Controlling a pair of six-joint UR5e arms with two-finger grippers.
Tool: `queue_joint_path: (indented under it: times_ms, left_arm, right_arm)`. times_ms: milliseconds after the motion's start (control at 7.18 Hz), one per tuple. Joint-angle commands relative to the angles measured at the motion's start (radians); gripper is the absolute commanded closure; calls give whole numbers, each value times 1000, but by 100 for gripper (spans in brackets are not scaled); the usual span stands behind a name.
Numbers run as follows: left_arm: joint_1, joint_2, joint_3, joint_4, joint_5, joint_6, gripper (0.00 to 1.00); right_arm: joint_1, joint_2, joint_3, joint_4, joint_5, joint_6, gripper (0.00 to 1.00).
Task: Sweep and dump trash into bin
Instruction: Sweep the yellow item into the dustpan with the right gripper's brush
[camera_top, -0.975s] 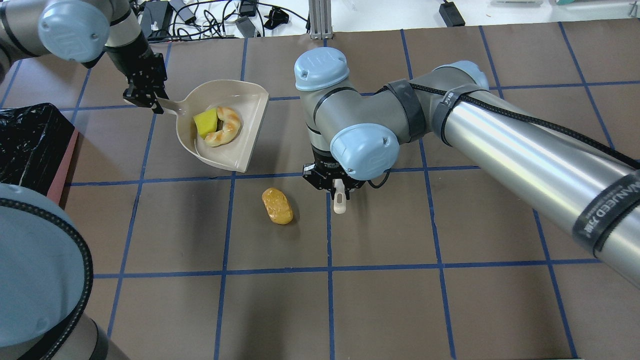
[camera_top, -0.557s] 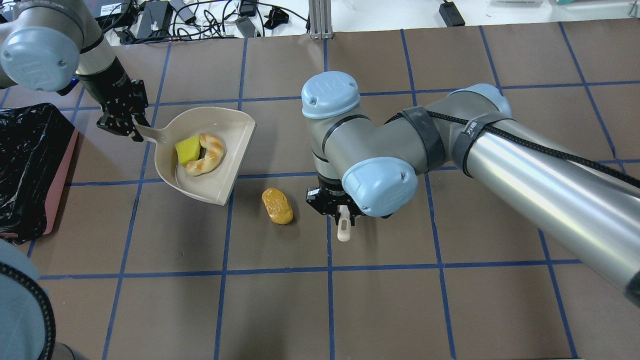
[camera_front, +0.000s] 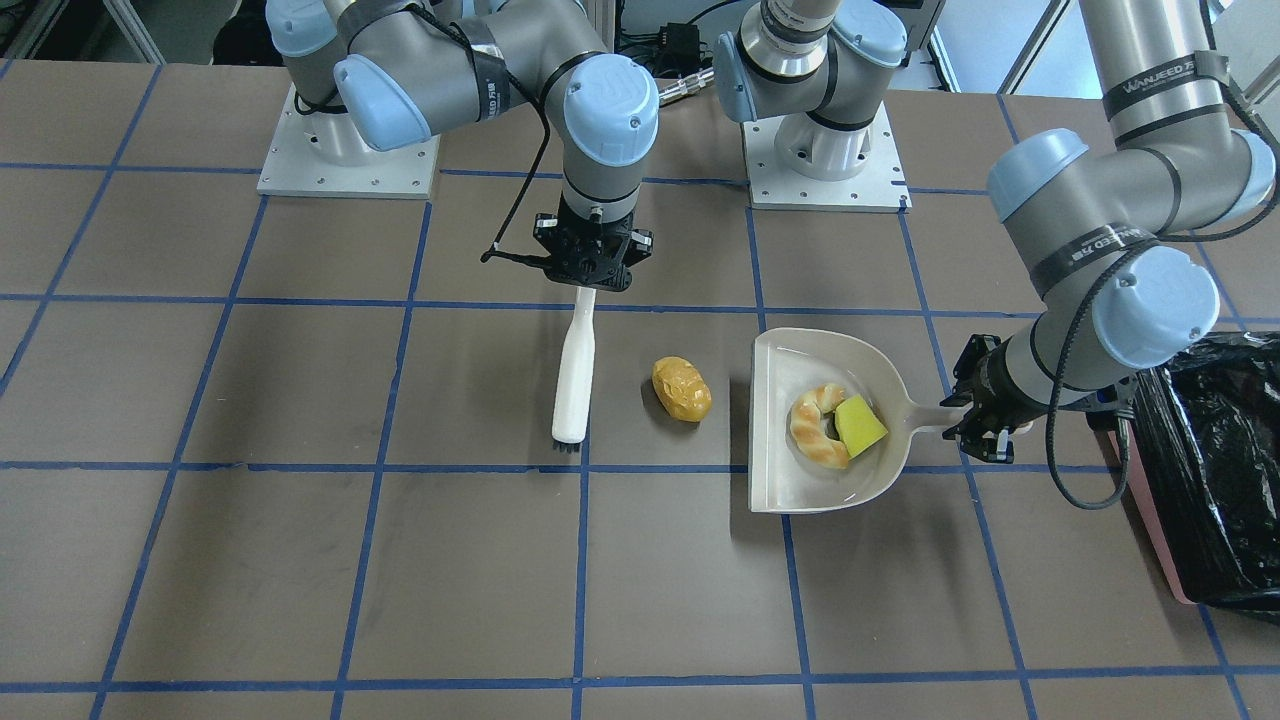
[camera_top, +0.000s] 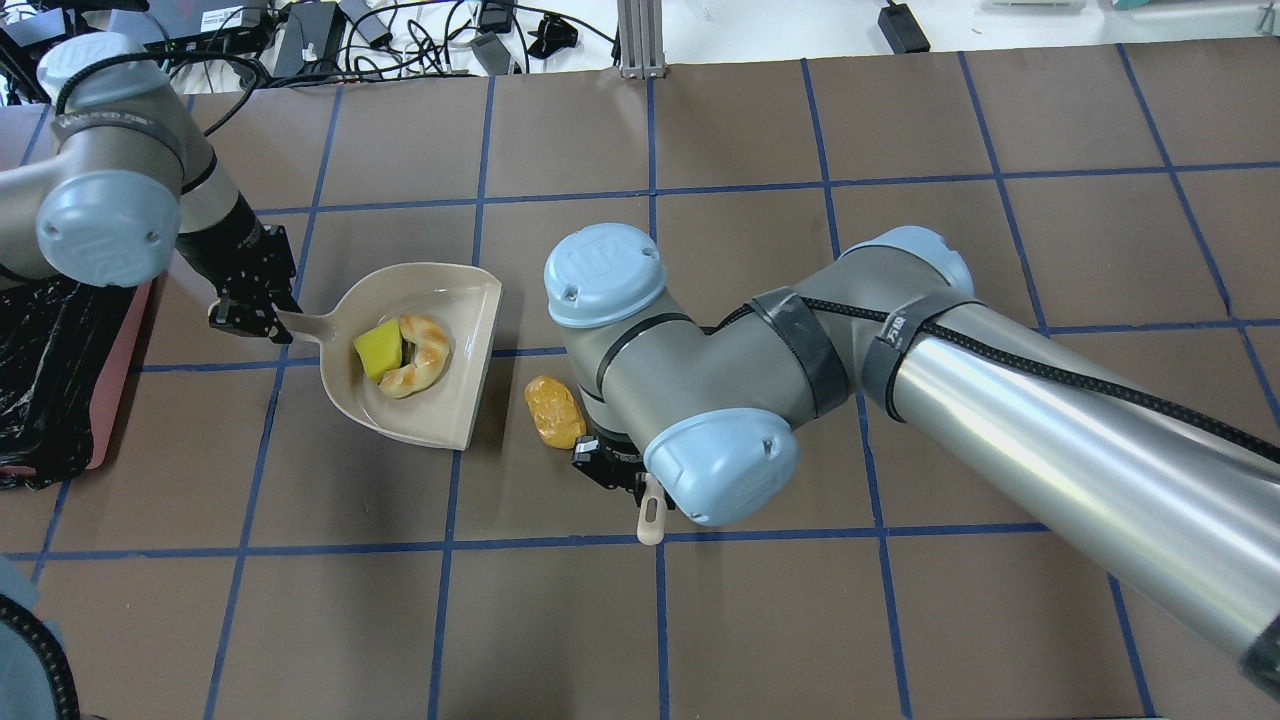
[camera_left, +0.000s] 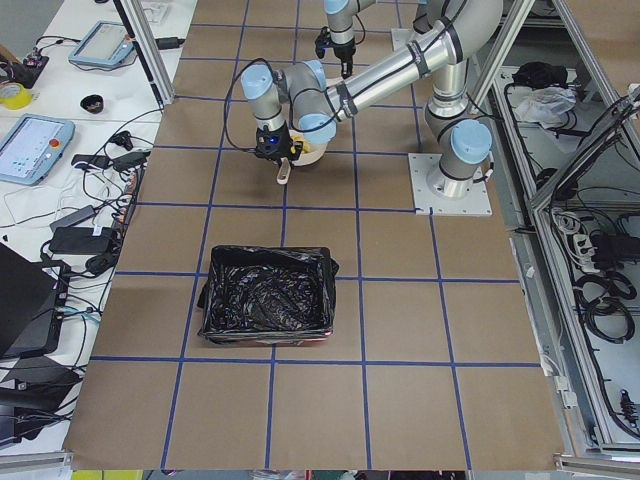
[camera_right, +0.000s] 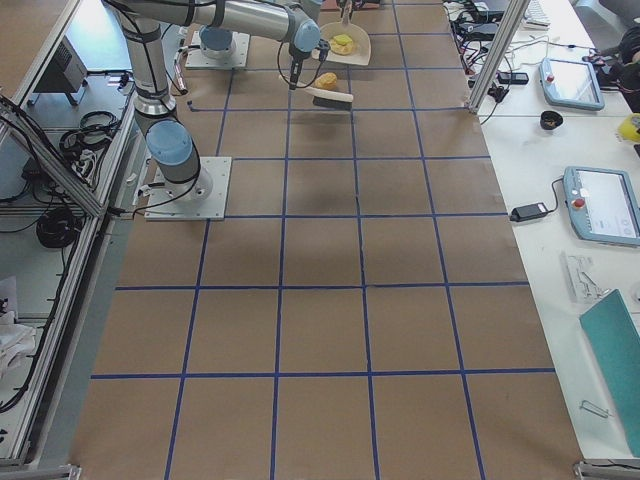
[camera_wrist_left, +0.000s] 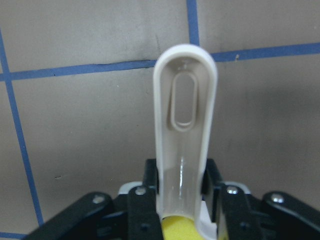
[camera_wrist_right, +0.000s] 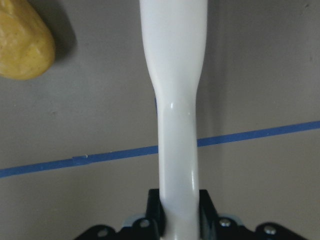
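My left gripper (camera_top: 252, 312) is shut on the handle (camera_wrist_left: 184, 120) of the beige dustpan (camera_top: 440, 418), which is held above the table. The tan croissant (camera_top: 420, 357) and the yellow-green sponge (camera_top: 376, 350) lie in the pan. The golden-brown roll (camera_top: 555, 411) lies on the table just off the pan's open edge, also in the front view (camera_front: 681, 389). My right gripper (camera_front: 592, 272) is shut on the handle of the white brush (camera_front: 574, 375), whose bristle end is beside the roll on the side away from the pan. The pink bin (camera_front: 1150, 500) with its black bag (camera_top: 45, 370) stands beyond the left gripper.
The brown table top has a blue tape grid. My right arm's elbow and wrist (camera_top: 700, 400) hang over the middle and hide most of the brush from above. Cables and power bricks (camera_top: 400, 35) lie past the far edge.
My left gripper has drawn the dustpan toward the robot, close to the roll. My right gripper has moved the brush toward the robot and slightly left. The roll has not moved.
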Motion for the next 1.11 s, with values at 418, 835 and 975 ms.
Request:
queue_joint_path:
  times_ms: [418, 835, 975]
  left_arm:
    - [-57, 51, -120, 70, 90, -191, 100]
    - [-111, 73, -131, 68, 94, -283, 100]
    - [-131, 73, -135, 68, 92, -300, 100]
  right_arm:
    - [20, 22, 54, -146, 109, 116, 84]
    - [104, 62, 43, -262, 109, 210, 84]
    - [116, 89, 37, -310, 111, 228, 84]
